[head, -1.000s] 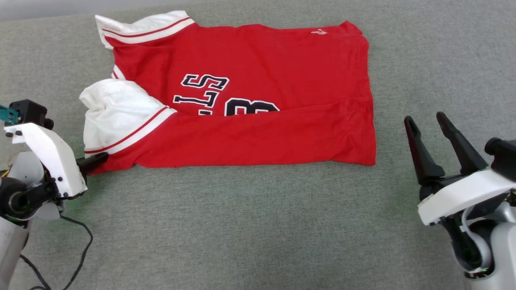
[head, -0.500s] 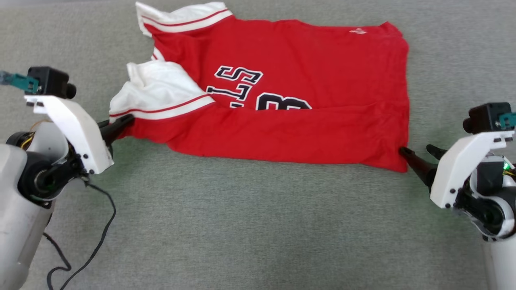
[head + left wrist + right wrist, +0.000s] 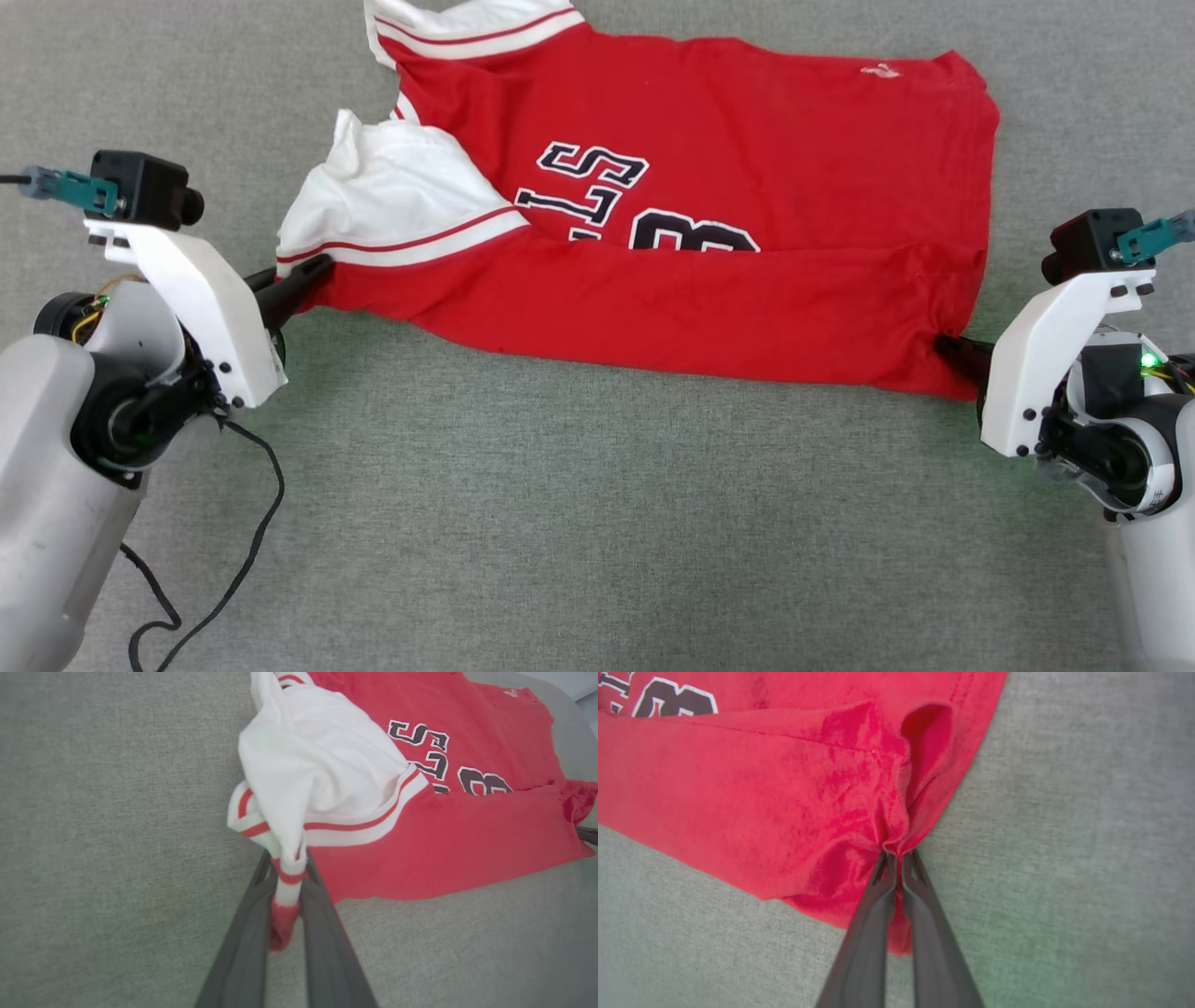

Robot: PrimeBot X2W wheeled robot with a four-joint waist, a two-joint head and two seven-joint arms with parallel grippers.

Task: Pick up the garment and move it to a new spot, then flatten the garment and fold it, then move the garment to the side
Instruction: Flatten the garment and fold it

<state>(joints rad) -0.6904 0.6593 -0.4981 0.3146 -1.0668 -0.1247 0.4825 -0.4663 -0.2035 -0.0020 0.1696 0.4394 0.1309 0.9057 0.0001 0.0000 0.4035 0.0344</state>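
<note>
right gripper (image 3: 950,347), spread earlier, had clamped on the garment (image 3: 766,159) at its 4 o'clock hem corner; left gripper (image 3: 313,271) stayed pinched on sleeve trim (image 3: 401,250), 9 o'clock. legible: "s", "8".

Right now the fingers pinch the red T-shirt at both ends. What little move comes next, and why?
Probably lift both ends together a little. The left fingers are shut on the striped sleeve trim and the right fingers on a hem corner of the red soft-fabric T-shirt with white sleeves, which lies on the grey surface.
</note>
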